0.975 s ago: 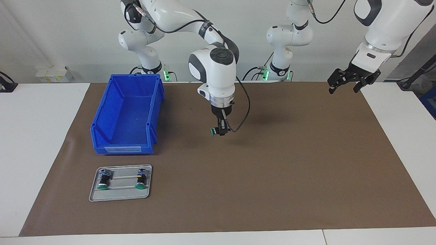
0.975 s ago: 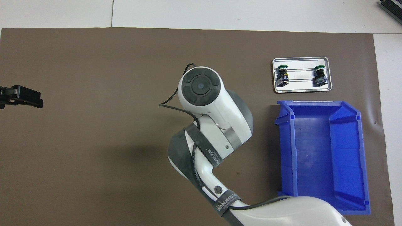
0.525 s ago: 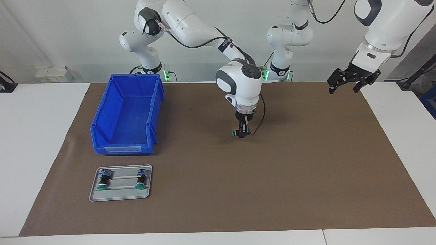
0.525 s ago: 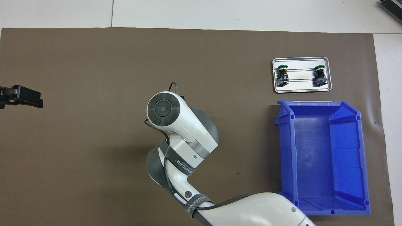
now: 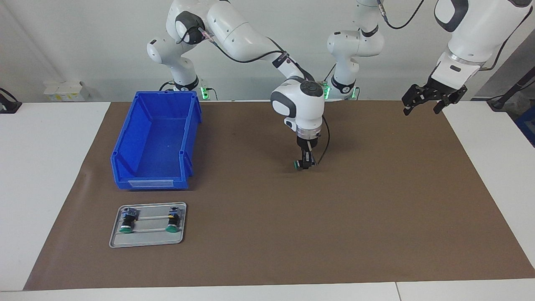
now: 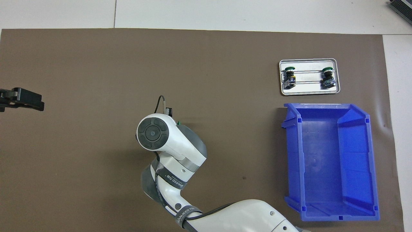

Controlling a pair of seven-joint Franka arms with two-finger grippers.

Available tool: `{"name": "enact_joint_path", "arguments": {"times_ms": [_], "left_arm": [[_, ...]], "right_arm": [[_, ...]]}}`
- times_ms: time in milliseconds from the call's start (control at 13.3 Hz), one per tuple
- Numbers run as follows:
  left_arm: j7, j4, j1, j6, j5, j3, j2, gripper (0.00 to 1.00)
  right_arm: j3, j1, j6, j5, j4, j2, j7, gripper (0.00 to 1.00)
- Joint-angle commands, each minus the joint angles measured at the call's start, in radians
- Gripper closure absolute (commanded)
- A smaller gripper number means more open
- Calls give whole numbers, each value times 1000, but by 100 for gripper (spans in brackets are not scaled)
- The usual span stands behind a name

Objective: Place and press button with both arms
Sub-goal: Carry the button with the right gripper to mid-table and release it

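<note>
My right gripper [image 5: 304, 164] hangs low over the middle of the brown mat [image 5: 334, 217], shut on a button [image 5: 298, 165] whose green cap points sideways toward the right arm's end; whether it touches the mat I cannot tell. From overhead the white wrist covers that gripper, and only a green sliver of the button [image 6: 179, 122] shows. My left gripper [image 5: 421, 108] waits open and empty in the air over the mat's edge at the left arm's end, and its black fingers [image 6: 22, 100] show at the overhead view's edge.
A grey metal tray [image 5: 146, 239] [image 6: 309, 91] carries two more green-capped buttons [image 5: 126, 222] [image 5: 171, 220], farther from the robots than the blue bin [image 5: 150, 183] [image 6: 328, 161], which has nothing in it. Both stand toward the right arm's end.
The right arm has carried the button sideways toward the left arm's end and lowered it close to the mat. The left arm has not moved.
</note>
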Motion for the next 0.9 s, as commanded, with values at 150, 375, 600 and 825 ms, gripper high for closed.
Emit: {"name": "enact_joint_path", "arguments": {"times_ms": [150,375,600,825], "left_arm": [[-3,-34,3,11,-6,0,-29,0],[-3,-34,3,11,-6,0,-29,0],[-3,-34,3,11,-6,0,-29,0],[-3,-34,3,11,-6,0,-29,0]], "right_arm": [[-5,23,21,-43,-36,-22,34,1],[-3,19,-32,-144,-37,-66,9,1],[-3,-55,-83,-141,-95,-193,-193,1],[-3,-150,-97,-129,-200,-330,-521,1]]}}
